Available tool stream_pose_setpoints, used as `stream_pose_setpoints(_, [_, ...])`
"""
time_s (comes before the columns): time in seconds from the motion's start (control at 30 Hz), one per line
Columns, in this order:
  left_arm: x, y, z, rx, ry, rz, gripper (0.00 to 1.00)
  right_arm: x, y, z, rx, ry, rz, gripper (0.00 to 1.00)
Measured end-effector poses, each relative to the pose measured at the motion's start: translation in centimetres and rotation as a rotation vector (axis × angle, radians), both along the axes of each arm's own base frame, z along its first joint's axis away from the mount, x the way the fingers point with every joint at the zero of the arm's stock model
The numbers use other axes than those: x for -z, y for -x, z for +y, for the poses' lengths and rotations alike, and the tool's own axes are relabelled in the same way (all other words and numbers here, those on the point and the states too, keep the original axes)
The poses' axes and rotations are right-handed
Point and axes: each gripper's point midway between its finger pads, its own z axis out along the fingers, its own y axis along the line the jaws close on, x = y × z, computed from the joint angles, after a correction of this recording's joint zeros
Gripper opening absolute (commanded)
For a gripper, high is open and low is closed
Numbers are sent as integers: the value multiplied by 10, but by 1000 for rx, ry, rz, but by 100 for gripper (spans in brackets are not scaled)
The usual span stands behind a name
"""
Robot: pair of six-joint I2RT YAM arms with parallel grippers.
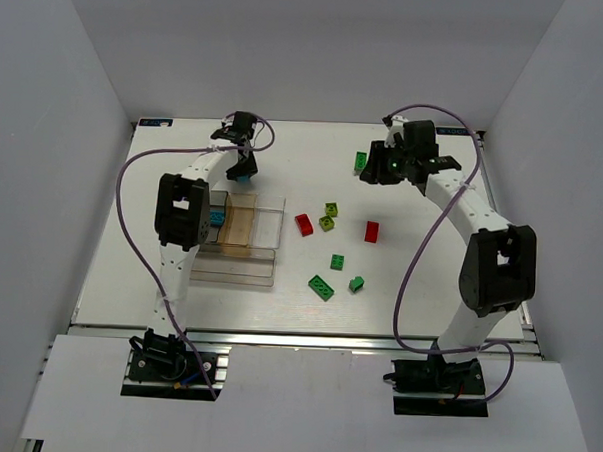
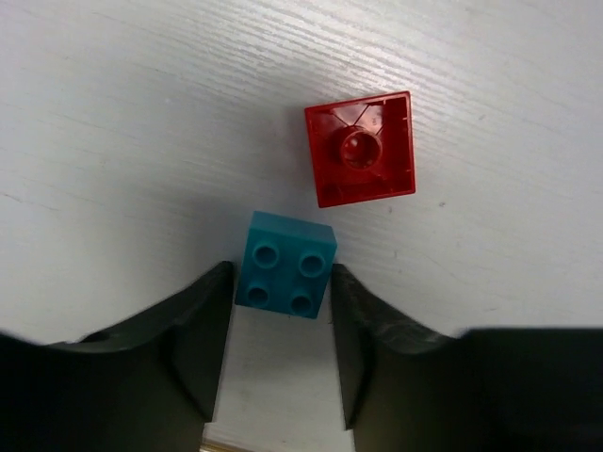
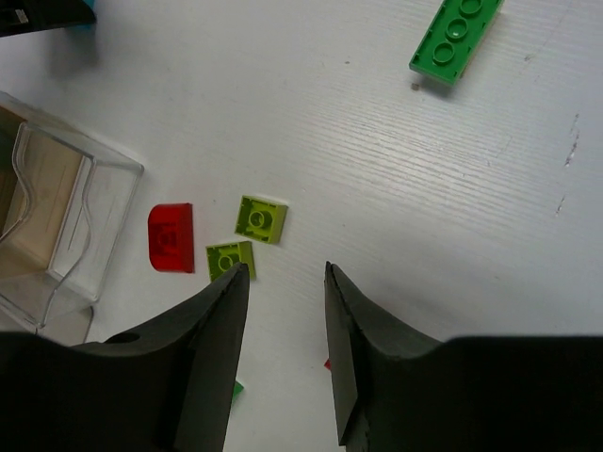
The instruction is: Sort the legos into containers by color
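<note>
Barely begun: one cyan brick (image 1: 217,219) lies in the containers (image 1: 267,209), eight legos (image 1: 371,231) scatter the worktop (image 1: 314,177) to the right, the left gripper (image 2: 283,275) pinches another cyan (image 2: 285,264) just beyond, and the right gripper (image 3: 287,273) hangs narrow and empty.

top view: left arm link (image 1: 182,213) covers the tray's (image 1: 251,246) left end, so the binned cyan brick (image 1: 218,219) only half shows. right wrist: tray cut off by the left edge; green plate (image 3: 457,38) well right of the tray cut off by the top edge. red sliver (image 3: 327,363) and green sliver (image 3: 236,387), also right of the tray, sit mostly under the right gripper's (image 3: 287,282) fingers (image 3: 212,358), shape unreadable. left wrist: can't tell if the left gripper (image 2: 283,282) actually touches the loose cyan brick (image 2: 285,259) behind the tray.
</note>
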Motion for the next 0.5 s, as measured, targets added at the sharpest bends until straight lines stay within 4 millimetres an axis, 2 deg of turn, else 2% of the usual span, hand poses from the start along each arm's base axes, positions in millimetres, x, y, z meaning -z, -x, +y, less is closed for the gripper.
stream_pose_setpoints(0.07, [0, -1, -1, -3, 4, -3, 42, -1, 2, -5, 3, 1, -8, 44])
stream_pose_setpoints(0.1, [0, -1, -1, -5, 4, -3, 34, -2, 2, -7, 5, 2, -10, 44])
stream_pose_setpoints(0.23, [0, 0, 0, -8, 2, -6, 18, -3, 6, -12, -3, 3, -15, 38])
stream_pose_setpoints(0.33, [-1, 8, 3, -7, -8, -3, 12, -2, 11, -12, -42, 9, -25, 26])
stream_pose_setpoints(0.4, [-6, 23, 8, 2, -18, 9, 11, -2, 17, -10, -84, 13, -36, 13])
stream_pose_setpoints(0.47, [-22, 38, 14, 11, -21, -10, 11, -2, 26, -8, -130, 15, -48, 0])
stream_pose_setpoints(0.5, [-35, 46, 18, 10, -20, -24, 11, -2, 31, -8, -153, 16, -53, 0])
